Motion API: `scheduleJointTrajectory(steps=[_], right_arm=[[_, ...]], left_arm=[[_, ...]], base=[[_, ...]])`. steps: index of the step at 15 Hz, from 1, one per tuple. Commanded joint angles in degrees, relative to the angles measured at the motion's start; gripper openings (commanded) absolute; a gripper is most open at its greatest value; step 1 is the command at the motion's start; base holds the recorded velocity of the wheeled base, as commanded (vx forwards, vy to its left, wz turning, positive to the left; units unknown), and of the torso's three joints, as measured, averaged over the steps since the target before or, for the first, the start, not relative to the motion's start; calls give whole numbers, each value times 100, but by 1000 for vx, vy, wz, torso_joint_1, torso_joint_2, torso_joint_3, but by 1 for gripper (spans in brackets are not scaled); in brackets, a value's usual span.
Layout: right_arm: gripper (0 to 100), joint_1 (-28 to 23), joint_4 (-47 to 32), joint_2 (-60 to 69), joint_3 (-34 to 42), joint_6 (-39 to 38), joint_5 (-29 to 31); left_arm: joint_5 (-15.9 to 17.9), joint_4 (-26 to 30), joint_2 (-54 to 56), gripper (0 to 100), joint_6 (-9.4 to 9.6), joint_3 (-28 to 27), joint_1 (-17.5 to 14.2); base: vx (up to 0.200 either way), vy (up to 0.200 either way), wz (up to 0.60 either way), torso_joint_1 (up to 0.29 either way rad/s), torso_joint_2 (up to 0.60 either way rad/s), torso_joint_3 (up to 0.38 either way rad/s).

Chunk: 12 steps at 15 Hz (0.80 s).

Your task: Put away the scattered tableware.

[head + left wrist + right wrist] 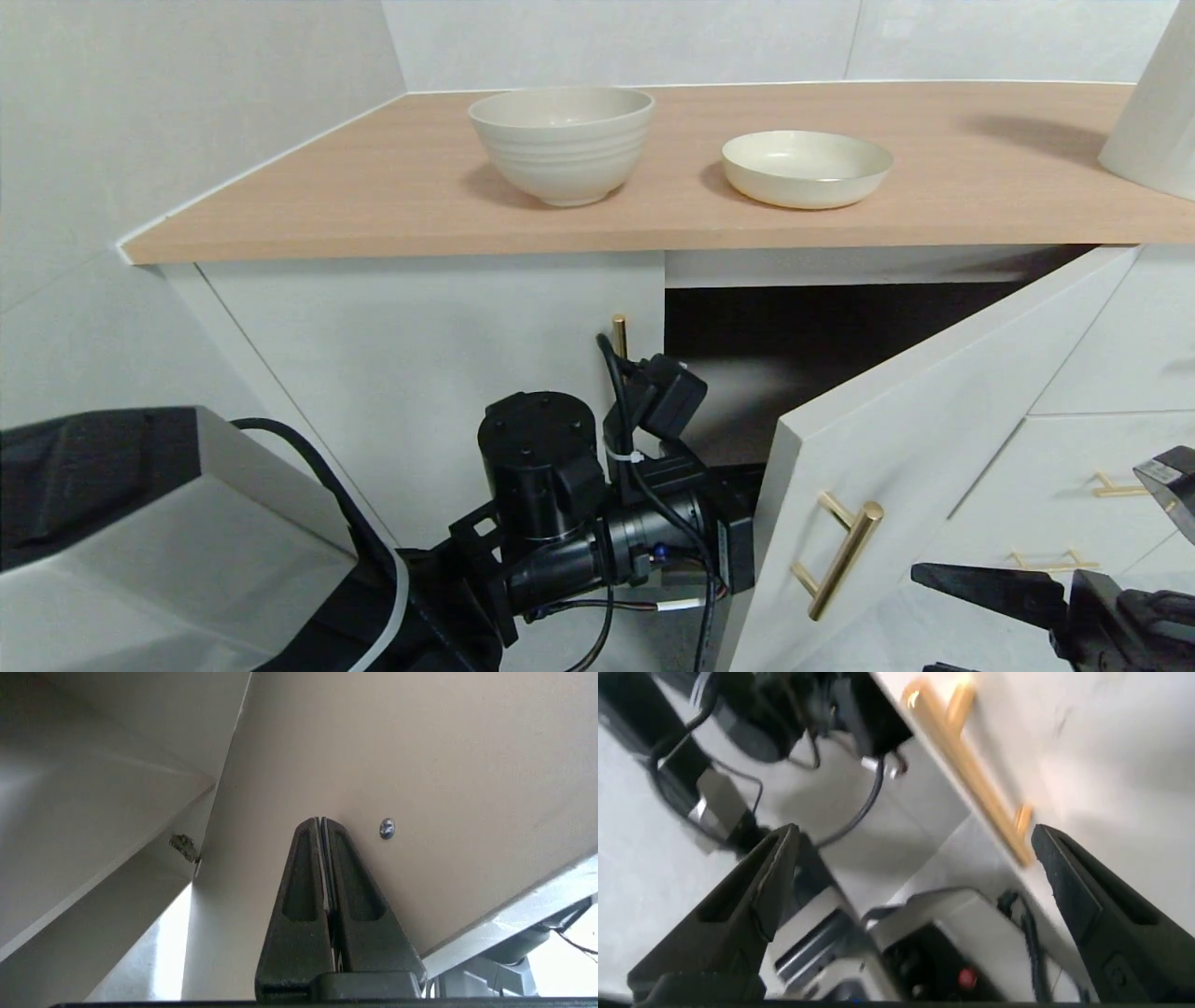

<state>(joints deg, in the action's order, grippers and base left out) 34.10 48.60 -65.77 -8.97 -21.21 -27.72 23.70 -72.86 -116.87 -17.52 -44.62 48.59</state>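
Cabinet door [934, 420] open, bowl [560, 140] and dish [806, 166] both on desk [373, 205], nothing stored yet; left claw [320, 859] closed behind door, right claw [913, 833] open

Counter [373, 215]: lay above both grippers.
Bowl [560, 140]: sat on counter, left of dish [808, 168], apart from it.
Door [934, 420]: stood open between the grippers.
Left gripper [320, 835]: was behind door, tips at its inner face.
Right gripper [915, 840]: was before door's outer face, near handle [845, 551].
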Motion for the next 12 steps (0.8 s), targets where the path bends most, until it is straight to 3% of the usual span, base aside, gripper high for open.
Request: scheduleJointTrajectory(steps=[1,7,12], right_arm=[[100,0,-492,715,-34,-6,-23],[100,0,-527,996,-8,-6,-84],[100,0,-527,996,1,-6,-84]], left_arm=[[3,62,15,0,3,-3,1],[-23,378,42,0,-6,-302,45],[-23,545,-81,0,-6,-539,54]], base=[[0,0,0,0,0,0],[0,0,0,0,0,0],[-200,0,0,7,2,2]])
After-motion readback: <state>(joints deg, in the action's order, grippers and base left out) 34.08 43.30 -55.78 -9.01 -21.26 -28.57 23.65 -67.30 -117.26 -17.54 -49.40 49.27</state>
